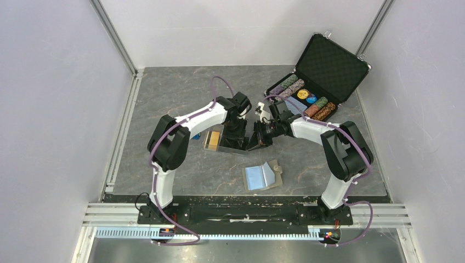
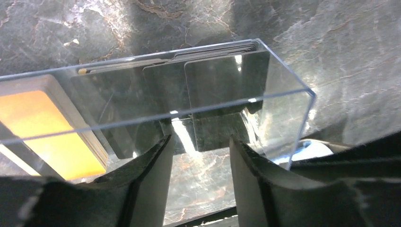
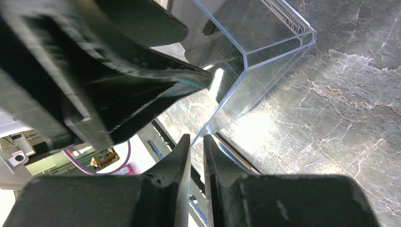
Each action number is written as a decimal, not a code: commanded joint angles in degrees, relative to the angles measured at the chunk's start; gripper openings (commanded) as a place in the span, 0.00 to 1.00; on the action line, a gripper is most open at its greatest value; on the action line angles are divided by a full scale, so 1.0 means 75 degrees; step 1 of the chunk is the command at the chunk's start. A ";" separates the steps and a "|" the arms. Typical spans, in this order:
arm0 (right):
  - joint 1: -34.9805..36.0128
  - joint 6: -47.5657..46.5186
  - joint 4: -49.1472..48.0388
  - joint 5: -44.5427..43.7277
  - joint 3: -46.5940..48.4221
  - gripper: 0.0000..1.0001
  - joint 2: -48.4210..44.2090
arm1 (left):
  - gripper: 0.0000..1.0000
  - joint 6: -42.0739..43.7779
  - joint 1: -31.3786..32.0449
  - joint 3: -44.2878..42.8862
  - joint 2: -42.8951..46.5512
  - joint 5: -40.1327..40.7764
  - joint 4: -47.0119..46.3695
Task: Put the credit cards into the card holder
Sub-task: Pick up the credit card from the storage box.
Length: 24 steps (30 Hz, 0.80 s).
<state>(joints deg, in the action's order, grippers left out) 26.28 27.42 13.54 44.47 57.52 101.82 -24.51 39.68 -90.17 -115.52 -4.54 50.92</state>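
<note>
At mid-table, my left claw (image 2: 201, 144) hangs over the clear tray (image 2: 288, 113), jaws parted and empty. Black credit cards (image 2: 213, 80) stand on edge inside the tray, with an orange card (image 2: 42, 127) at its other end. My right claw (image 3: 196, 142) pinches the tray's corner wall. Nearer my bases, the card holder (image 1: 263, 175) lies folded open, apart from the tray.

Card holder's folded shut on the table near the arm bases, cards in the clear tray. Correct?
No: the card holder lies open, pale blue inside showing, per the top external view. The cards are in the clear tray, as said.
</note>
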 commanded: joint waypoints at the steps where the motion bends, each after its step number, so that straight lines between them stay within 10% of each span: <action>1: 0.0082 -0.0179 -0.0064 0.0083 -0.0075 0.15 -0.0099 | 0.59 0.0151 -0.0004 -0.0294 -0.0466 0.0347 0.0221; 7: 0.0085 -0.0178 -0.0066 0.0094 -0.0058 0.15 -0.0088 | 0.62 0.0163 0.0010 -0.0288 -0.0781 -0.0370 -0.0038; 19: 0.0084 -0.0173 -0.0037 0.0106 -0.0006 0.15 -0.0052 | 0.17 -0.0093 0.0029 -0.0036 -0.0353 -0.1280 -0.0706; 24: 0.0083 -0.0193 -0.0017 0.0118 0.0004 0.15 -0.0041 | 0.30 -0.0094 0.0029 0.0143 0.0059 -0.0738 -0.0707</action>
<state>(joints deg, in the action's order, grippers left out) 26.13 27.40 13.93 44.73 57.52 101.82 -24.34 38.59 -90.26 -118.76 -8.71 50.06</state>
